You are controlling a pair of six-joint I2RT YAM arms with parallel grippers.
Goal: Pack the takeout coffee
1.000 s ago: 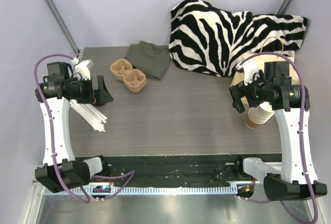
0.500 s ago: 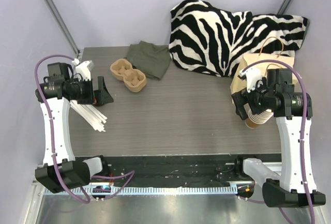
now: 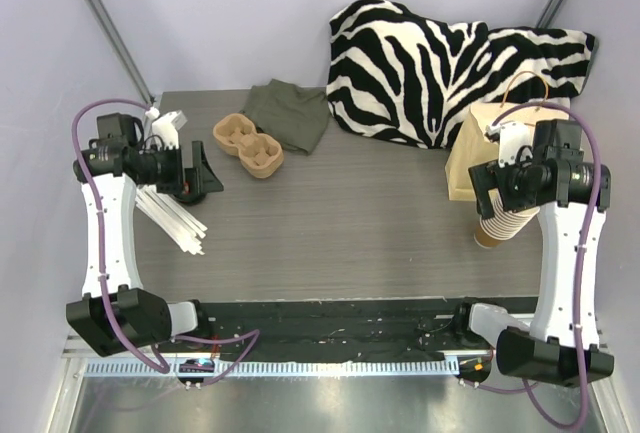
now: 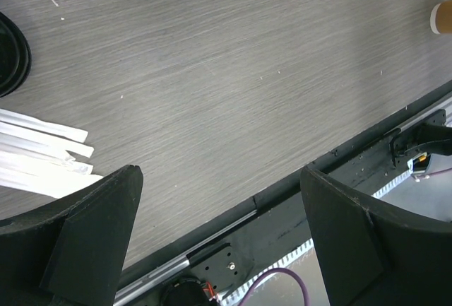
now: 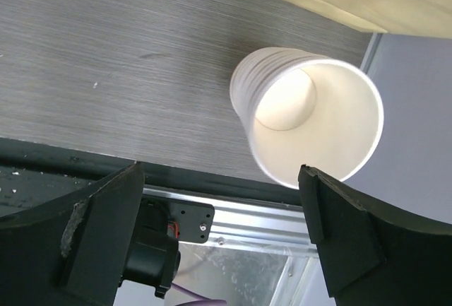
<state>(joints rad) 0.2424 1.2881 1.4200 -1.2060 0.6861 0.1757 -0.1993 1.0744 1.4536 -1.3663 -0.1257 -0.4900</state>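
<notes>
— Where was the cup to pack?
— At the table's (image 3: 350,213) 4 o'clock. The top cup (image 5: 311,119) capped the stack (image 3: 497,225) under the right gripper (image 5: 219,179), whose jaws were wide and empty. The left gripper (image 4: 220,179), at 9 o'clock, also gaped empty.
— What could've gone wrong?
— The cup sat off-centre between the jaws, so closing might've tipped the stack or lifted several nested cups. The paper bag (image 3: 478,153), beyond at 2 o'clock, could've been knocked.
</notes>
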